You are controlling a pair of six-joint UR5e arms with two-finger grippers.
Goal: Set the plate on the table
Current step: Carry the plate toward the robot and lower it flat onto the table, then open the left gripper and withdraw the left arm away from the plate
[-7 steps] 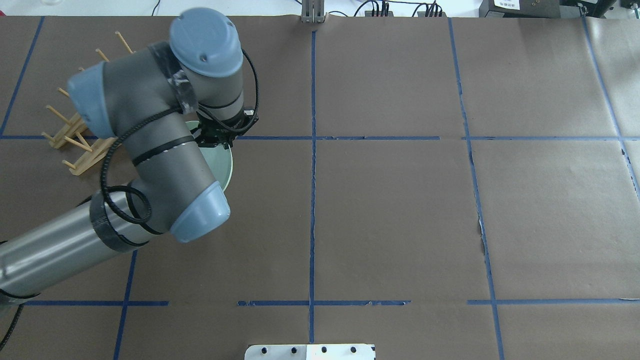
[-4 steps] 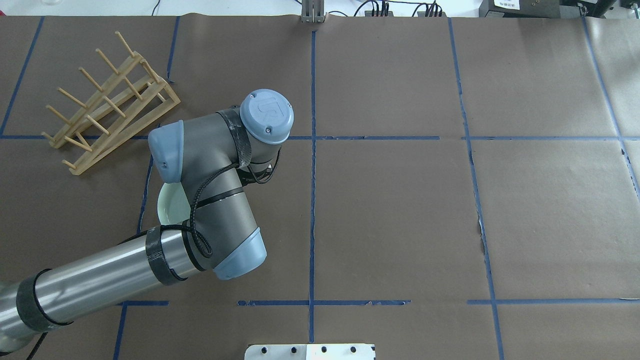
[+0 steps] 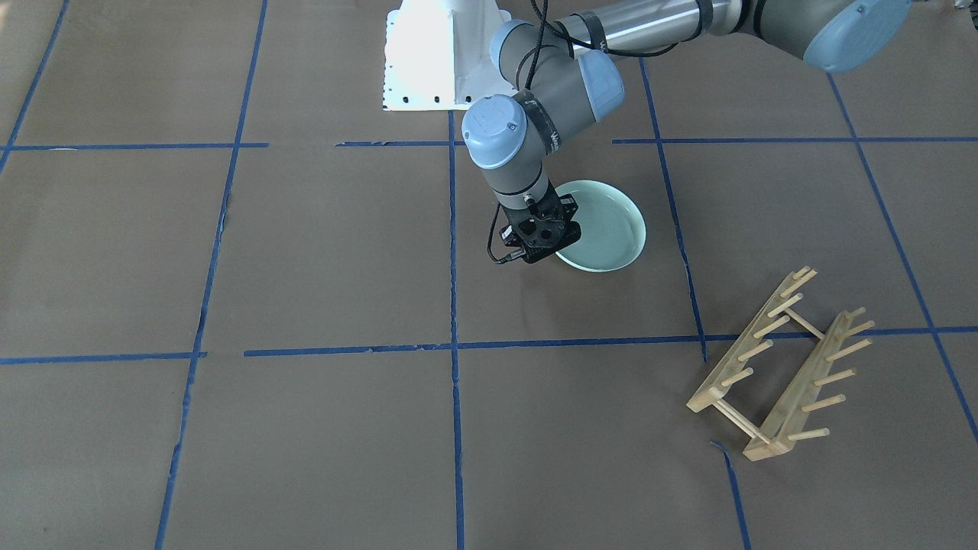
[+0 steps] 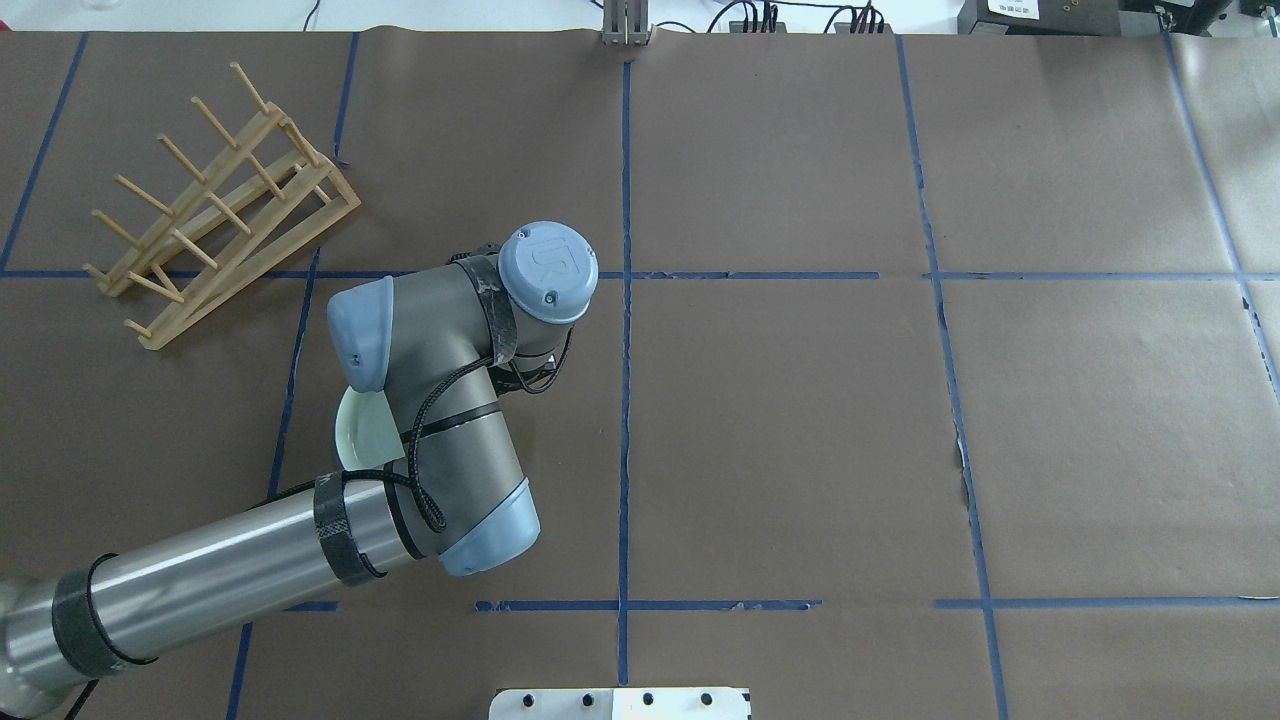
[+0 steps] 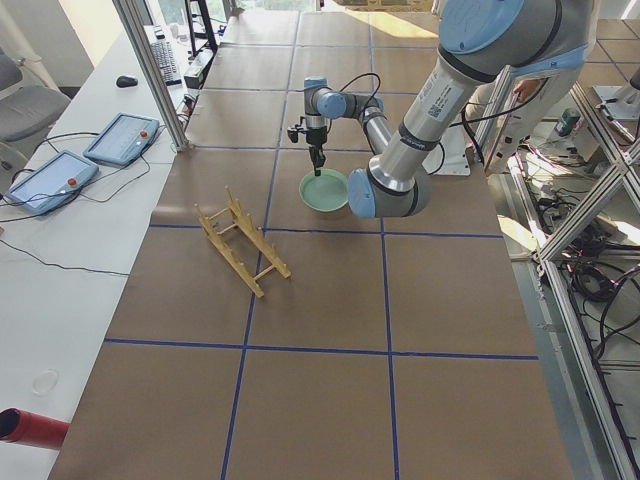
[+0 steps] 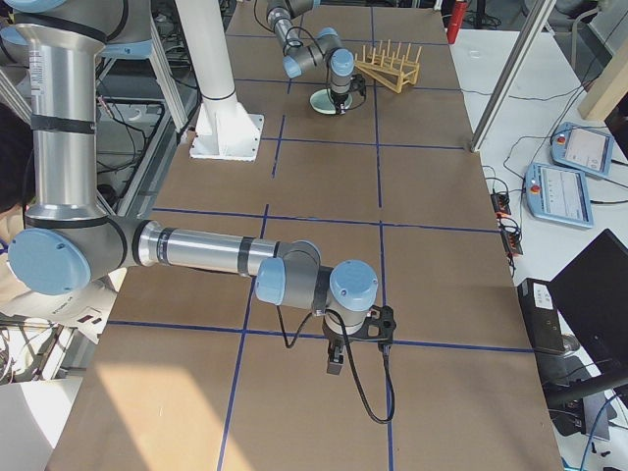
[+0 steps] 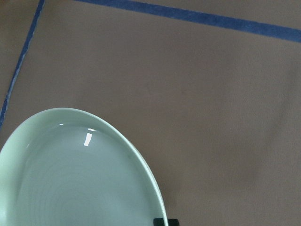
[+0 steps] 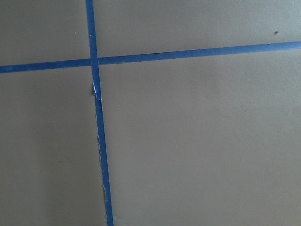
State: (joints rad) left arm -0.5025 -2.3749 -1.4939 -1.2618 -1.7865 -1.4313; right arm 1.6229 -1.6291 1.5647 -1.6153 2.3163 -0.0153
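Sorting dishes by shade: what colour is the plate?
The plate is pale mint green; left wrist view.

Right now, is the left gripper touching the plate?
Touching. In the left wrist view the rim of the plate runs straight into a black jaw tip of the left gripper at the bottom edge; the front-facing view shows the jaws at that rim.

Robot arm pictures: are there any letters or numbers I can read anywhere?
"UR": on the blue cap of the left arm's wrist joint.
White lettering on the arm's dark band: too blurred to read.
White label at the overhead view's top right: too small to read.
The plate and wooden rack: no writing.
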